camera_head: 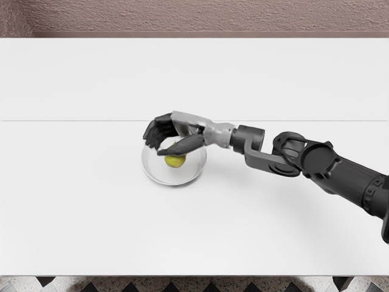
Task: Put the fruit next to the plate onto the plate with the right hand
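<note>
A clear round glass plate [152, 173] lies on the white table a little left of centre. My right hand [161, 147] reaches in from the right and hovers low over the plate. Its dark fingers [154, 132] curl down at the plate's far left, and the thumb [182, 146] crosses over a small yellow-green fruit [175, 161]. The hand is not shut on the fruit, whose upper part the thumb hides. The fruit sits inside the plate's rim, at or just above the glass; I cannot tell whether it touches. The left arm does not show.
The white table [91, 231] runs wide on every side of the plate, with its front edge near the bottom of the view. A brown wall [194, 15] stands behind the far edge. My right forearm [328, 167] stretches across the table's right half.
</note>
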Robot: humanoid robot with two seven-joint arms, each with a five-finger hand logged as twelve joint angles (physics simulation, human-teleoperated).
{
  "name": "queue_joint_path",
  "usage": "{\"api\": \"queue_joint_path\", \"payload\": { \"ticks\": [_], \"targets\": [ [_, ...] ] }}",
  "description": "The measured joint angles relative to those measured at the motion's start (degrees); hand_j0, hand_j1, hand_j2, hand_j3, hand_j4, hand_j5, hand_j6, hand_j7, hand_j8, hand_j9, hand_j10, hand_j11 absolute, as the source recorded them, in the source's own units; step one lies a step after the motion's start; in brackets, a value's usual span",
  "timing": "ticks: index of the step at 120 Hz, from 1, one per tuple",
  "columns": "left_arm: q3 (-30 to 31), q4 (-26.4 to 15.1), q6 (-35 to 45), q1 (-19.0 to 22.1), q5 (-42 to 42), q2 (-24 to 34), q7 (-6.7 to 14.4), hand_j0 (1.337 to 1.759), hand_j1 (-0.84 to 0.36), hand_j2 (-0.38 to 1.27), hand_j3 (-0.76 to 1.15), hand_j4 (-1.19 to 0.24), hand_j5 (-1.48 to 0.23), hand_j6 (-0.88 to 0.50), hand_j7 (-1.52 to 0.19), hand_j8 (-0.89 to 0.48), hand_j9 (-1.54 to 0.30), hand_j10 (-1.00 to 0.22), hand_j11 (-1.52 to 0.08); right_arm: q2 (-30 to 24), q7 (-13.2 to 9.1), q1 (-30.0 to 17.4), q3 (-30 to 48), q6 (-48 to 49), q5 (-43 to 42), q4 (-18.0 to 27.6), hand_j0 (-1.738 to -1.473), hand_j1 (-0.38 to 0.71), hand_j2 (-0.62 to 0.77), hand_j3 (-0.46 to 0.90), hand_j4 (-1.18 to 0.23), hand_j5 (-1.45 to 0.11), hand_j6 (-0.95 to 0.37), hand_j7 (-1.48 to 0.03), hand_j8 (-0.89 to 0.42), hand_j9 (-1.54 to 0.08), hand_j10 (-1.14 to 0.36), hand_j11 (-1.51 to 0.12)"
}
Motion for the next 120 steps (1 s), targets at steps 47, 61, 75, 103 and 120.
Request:
{"api": "queue_joint_path", "payload": {
  "ticks": [47,61,75,103,120],
  "targets": [
    [0.0,0.0,0.0,0.0,0.0,0.0,0.0,1.658,0.32,0.00,0.00,-0.02,-0.03,-0.02,-0.03,-0.02,-0.03,-0.02,-0.03,1.5,-0.3,1.0,0.3,-2.3,6.1,-3.5,-1.657,-0.04,-0.06,0.00,-0.27,-0.34,-0.27,-0.34,-0.27,-0.34,-0.27,-0.34],
    [0.0,0.0,0.0,0.0,0.0,0.0,0.0,1.658,0.32,0.00,0.00,-0.02,-0.03,-0.02,-0.03,-0.02,-0.03,-0.02,-0.03,2.4,-0.6,1.8,0.2,-2.8,7.9,-5.9,-1.657,-0.17,-0.05,0.00,-0.17,-0.22,-0.17,-0.22,-0.17,-0.22,-0.17,-0.22],
    [0.0,0.0,0.0,0.0,0.0,0.0,0.0,1.658,0.32,0.00,0.00,-0.02,-0.03,-0.02,-0.03,-0.02,-0.03,-0.02,-0.03,2.7,-1.8,2.4,0.3,-3.2,9.2,-7.1,-1.657,-0.25,-0.04,0.00,-0.10,-0.13,-0.10,-0.13,-0.10,-0.13,-0.10,-0.13],
    [0.0,0.0,0.0,0.0,0.0,0.0,0.0,1.658,0.32,0.00,0.00,-0.02,-0.03,-0.02,-0.03,-0.02,-0.03,-0.02,-0.03,2.8,-5.2,3.0,0.2,-5.3,10.4,-10.6,-1.657,-0.34,-0.02,0.00,-0.03,-0.04,-0.03,-0.04,-0.04,-0.04,-0.04,-0.04],
    [0.0,0.0,0.0,0.0,0.0,0.0,0.0,1.658,0.32,0.00,0.00,-0.02,-0.03,-0.02,-0.03,-0.02,-0.03,-0.02,-0.03,2.8,-6.8,3.1,0.2,-6.1,10.6,-11.7,-1.657,-0.35,-0.03,0.00,-0.02,-0.02,-0.02,-0.02,-0.02,-0.02,-0.02,-0.02]
  ]
}}
